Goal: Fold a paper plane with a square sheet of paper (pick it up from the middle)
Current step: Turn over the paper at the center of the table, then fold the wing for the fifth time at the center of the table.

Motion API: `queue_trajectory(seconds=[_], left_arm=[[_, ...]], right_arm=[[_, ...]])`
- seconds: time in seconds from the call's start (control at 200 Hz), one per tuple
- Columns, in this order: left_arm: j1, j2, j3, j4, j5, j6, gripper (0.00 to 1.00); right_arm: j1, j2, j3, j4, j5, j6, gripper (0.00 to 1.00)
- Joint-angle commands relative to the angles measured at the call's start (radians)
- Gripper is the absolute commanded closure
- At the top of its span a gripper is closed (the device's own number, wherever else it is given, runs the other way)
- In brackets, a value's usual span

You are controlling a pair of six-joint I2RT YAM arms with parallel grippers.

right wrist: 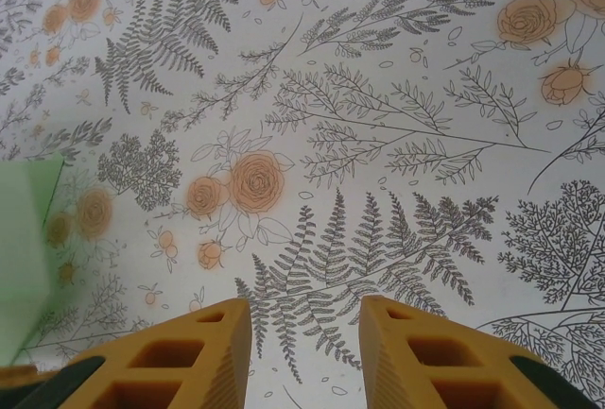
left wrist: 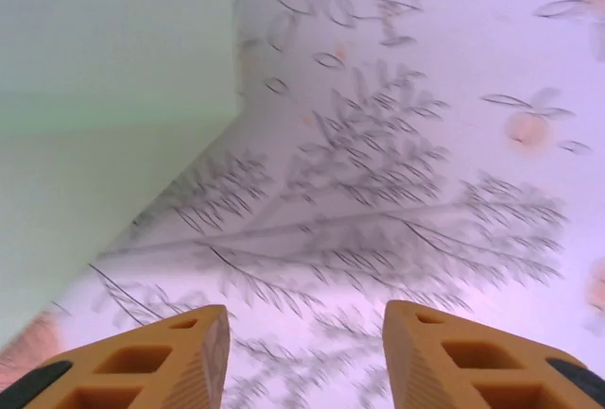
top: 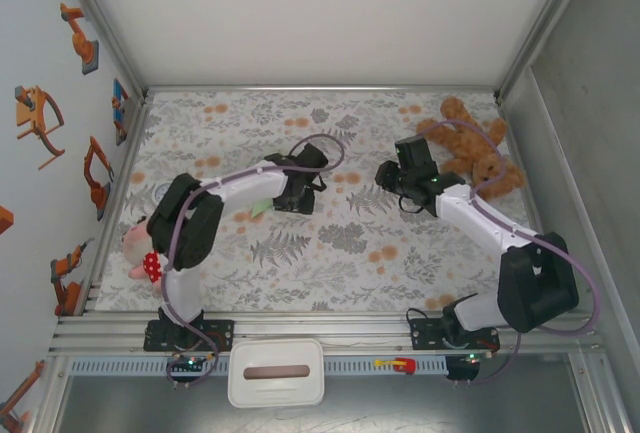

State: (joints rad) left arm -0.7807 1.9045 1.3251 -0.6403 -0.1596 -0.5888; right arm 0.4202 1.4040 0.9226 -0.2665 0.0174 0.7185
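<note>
1. The pale green paper lies bent and partly raised near the middle of the table. It is mostly hidden under the left arm, so its long axis cannot be told.
2. The left gripper is the nearer one, with its fingers spread and empty. The paper sits just to its left and slightly nearer.
3. The right gripper is also spread and empty, and stands well apart to the right.
4. The paper is plain, with straight edges. One faint line crosses it, either a crease or a shadow.
</note>
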Motion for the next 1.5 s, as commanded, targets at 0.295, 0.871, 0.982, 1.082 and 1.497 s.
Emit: queue_trajectory(seconds=[0.295,0.871,0.982,1.082,1.497], left_arm=[[0.204,-0.198,-0.196,0.269,0.233,-0.09,0.44],[0.33,-0.034,-0.166,0.366,0.258,-0.034,0.43],[0.342,-0.038,-0.183,0.37,0.282,-0.048,0.43],[0.352,-0.028,-0.202,0.388,0.356,-0.065,0.43],[0.187,-0.006,-0.252,0.395,0.469,-0.195,0.54]], right_arm=[[-0.006,0.094,0.005,0.126,-0.133,0.046,0.61],[0.001,0.222,-0.014,0.254,-0.309,0.134,0.61],[0.01,0.258,-0.014,0.292,-0.34,0.168,0.61],[0.021,0.291,-0.009,0.332,-0.375,0.201,0.62],[0.054,0.272,-0.084,0.398,-0.304,0.314,0.66]])
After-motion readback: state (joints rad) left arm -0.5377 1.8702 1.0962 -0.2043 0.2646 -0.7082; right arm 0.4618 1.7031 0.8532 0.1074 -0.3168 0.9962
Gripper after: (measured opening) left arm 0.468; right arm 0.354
